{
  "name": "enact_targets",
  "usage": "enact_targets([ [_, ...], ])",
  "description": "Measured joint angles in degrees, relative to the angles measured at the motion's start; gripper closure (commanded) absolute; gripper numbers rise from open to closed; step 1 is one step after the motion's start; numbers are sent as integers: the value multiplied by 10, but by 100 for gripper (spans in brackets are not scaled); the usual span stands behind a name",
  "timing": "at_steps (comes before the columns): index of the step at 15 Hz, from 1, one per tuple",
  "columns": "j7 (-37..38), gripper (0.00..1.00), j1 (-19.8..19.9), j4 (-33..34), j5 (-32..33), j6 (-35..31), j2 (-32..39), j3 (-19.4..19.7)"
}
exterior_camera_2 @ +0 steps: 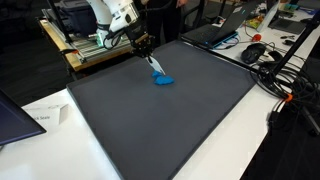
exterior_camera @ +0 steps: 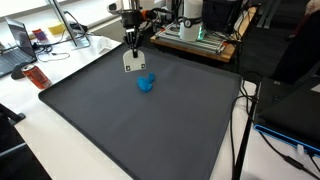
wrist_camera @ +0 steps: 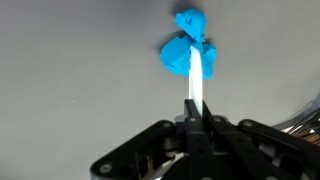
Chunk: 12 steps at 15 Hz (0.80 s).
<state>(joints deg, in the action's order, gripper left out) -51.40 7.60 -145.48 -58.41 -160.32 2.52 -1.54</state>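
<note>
Gripper [wrist_camera: 195,122] fingers pinch a thin white flat card [exterior_camera: 133,62] by its edge. It hangs just beside a small crumpled bright-blue lump [exterior_camera: 146,83].

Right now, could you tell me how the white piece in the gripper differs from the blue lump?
The white piece is flat and thin, edge-on in the wrist view; the blue lump is rounded and bumpy. The white piece hangs clamped in the gripper, while the blue lump lies on the dark mat. Both are small beside the mat.
</note>
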Motion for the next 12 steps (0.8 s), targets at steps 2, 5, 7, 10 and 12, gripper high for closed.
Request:
enact_targets([
  [2,0,99,-1,-9,-1,-23,0,-1],
  [5,12,99,-9,-26,5,-83,0,-6],
  [7,36,99,-19,-41,24,-125,0,-10],
  [10,106,99,-40,-71,92,-188,1,-14],
  [12,153,99,-54,-96,139,-227,4,-13],
])
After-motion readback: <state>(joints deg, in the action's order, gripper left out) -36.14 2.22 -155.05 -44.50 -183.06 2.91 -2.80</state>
